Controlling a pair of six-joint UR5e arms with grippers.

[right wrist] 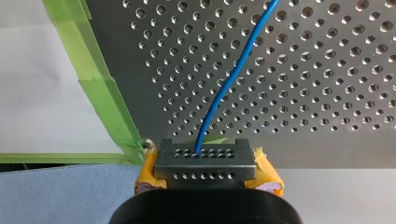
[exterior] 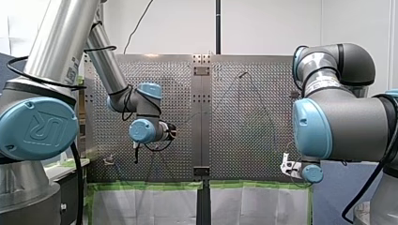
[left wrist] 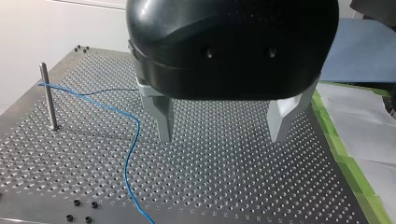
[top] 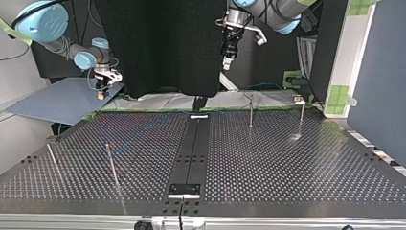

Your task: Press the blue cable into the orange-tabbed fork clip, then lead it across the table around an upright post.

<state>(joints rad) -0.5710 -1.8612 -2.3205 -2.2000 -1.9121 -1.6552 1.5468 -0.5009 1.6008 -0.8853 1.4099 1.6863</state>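
Yellow-orange pads (right wrist: 268, 175) back the two dark, hole-dotted finger plates of my right gripper (right wrist: 204, 150). Those plates are pressed together on the blue cable (right wrist: 233, 74), which comes out from between them. From the pinch the cable runs in a soft bend ahead of the gripper, over the perforated metal table (right wrist: 317, 70). The gripper sits just off the table's edge, near a corner lined with green tape (right wrist: 95, 74). A blue-grey sheet (right wrist: 56, 191) lies beside it, off the table. In the top view this gripper hangs low at the far left corner, over the edge of that sheet.

My left gripper (left wrist: 222, 138) is black, with grey metal fingers (left wrist: 161, 114) spread wide and nothing between them. It hovers above the table, clear of the surface. Beside it the cable runs in a loose curve over the table, passing near one finger. Farther out, the cable reaches an upright post (left wrist: 46, 95) and meets it high on the shaft; whether it goes round the post I cannot tell. In the top view this gripper hangs high over the table's far edge, near the middle, well apart from my right gripper.
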